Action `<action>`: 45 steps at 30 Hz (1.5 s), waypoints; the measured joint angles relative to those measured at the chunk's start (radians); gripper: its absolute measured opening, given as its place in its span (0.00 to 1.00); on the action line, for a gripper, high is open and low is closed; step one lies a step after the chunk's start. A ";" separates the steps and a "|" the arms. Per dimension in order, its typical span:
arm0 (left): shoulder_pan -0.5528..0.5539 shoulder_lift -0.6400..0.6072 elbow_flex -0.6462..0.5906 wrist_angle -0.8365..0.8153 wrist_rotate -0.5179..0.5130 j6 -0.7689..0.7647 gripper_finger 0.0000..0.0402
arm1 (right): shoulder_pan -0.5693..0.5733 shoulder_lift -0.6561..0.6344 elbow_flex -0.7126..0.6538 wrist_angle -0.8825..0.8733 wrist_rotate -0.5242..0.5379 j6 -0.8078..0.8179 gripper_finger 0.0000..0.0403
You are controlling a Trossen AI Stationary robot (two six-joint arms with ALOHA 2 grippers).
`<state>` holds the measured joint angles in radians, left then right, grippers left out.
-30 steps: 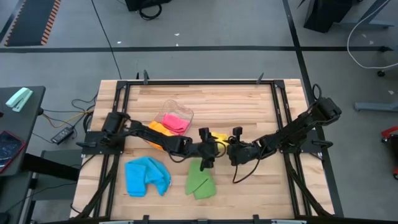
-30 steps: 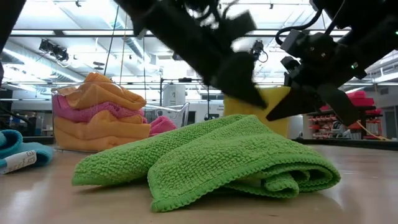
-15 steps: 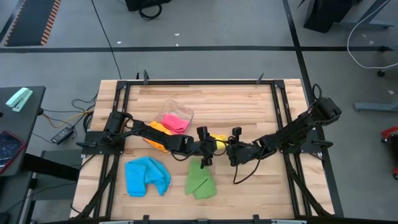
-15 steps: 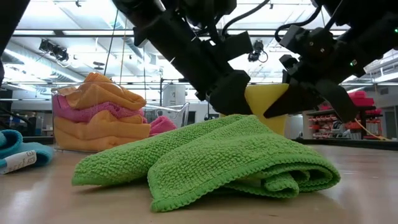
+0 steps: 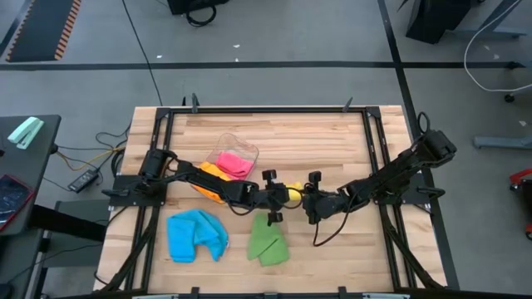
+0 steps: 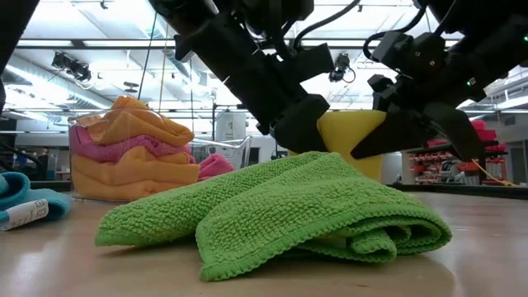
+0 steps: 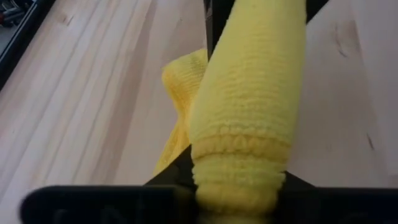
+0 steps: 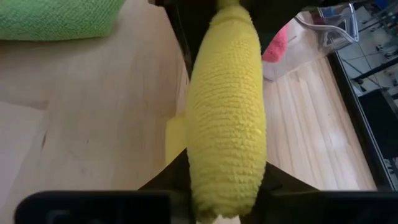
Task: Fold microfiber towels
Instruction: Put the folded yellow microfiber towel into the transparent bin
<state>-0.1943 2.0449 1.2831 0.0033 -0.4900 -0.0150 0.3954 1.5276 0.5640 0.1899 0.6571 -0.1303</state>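
Observation:
A yellow microfiber towel is bunched into a thick roll at the table's middle, between my two grippers. My left gripper is shut on its left end and my right gripper on its right end. A folded green towel lies flat on the table nearer the front edge, and in the low view it hides the yellow towel's lower edge. A blue towel lies crumpled at the front left. My left gripper pinches the rolled towel's left end between its two fingers, several layers thick. The fingers slant down from the table's left. The roll runs on from them toward the other gripper, and a loose flap hangs beside it. My right gripper pinches the roll's right end between its two fingers, several layers bunched together. The fingers slant down from the table's right. A small flap hangs below the roll; whether it reaches the table I cannot tell.
A clear tub with pink cloth stands a little left of the middle, and an orange towel lies beside it. The low view shows orange and pink towels stacked in the tub. Bare wood lies to the right and far side.
My left gripper has come down a little onto the yellow towel's left end and shut on it. The right gripper has stayed on the other end, and the towel stays bunched between the two.

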 joint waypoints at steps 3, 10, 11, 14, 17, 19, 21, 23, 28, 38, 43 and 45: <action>-0.005 -0.011 0.001 -0.043 0.000 0.000 0.11 | 0.000 0.000 0.000 0.001 0.000 -0.003 0.27; -0.023 -0.123 0.001 -0.184 -0.004 -0.033 0.14 | 0.000 -0.060 0.000 -0.047 0.015 -0.013 0.44; -0.024 -0.141 0.002 -0.216 -0.003 -0.045 0.15 | 0.000 -0.081 0.000 -0.064 0.016 -0.007 0.46; -0.024 -0.192 0.000 -0.315 -0.004 -0.087 0.17 | 0.002 -0.154 0.000 -0.135 0.023 0.023 0.50; -0.023 -0.251 0.000 -0.406 -0.007 -0.127 0.14 | 0.002 -0.221 0.000 -0.211 0.025 0.062 0.52; -0.023 -0.292 0.001 -0.453 -0.010 -0.137 0.12 | 0.002 -0.254 0.000 -0.247 0.025 0.088 0.52; -0.024 -0.329 0.000 -0.507 -0.023 -0.137 0.10 | 0.002 -0.273 0.000 -0.277 0.027 0.109 0.52; -0.024 -0.363 0.001 -0.567 -0.061 -0.132 0.10 | 0.002 -0.276 0.000 -0.289 0.027 0.121 0.52; -0.024 -0.429 0.001 -0.688 -0.214 -0.091 0.14 | 0.000 -0.255 0.000 -0.298 0.026 0.127 0.53; 0.042 -0.416 -0.001 -0.928 -0.546 0.002 0.10 | -0.009 -0.222 0.000 -0.293 0.026 0.127 0.53; 0.105 -0.369 0.000 -1.025 -0.548 -0.031 0.13 | -0.010 -0.217 0.000 -0.286 0.026 0.127 0.53; 0.121 -0.347 0.000 -1.053 -0.523 0.009 0.13 | -0.010 -0.216 0.000 -0.274 0.026 0.124 0.53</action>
<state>-0.0731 1.6975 1.2833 -1.0499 -1.0128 -0.0060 0.3859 1.3119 0.5637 -0.0845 0.6834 -0.0059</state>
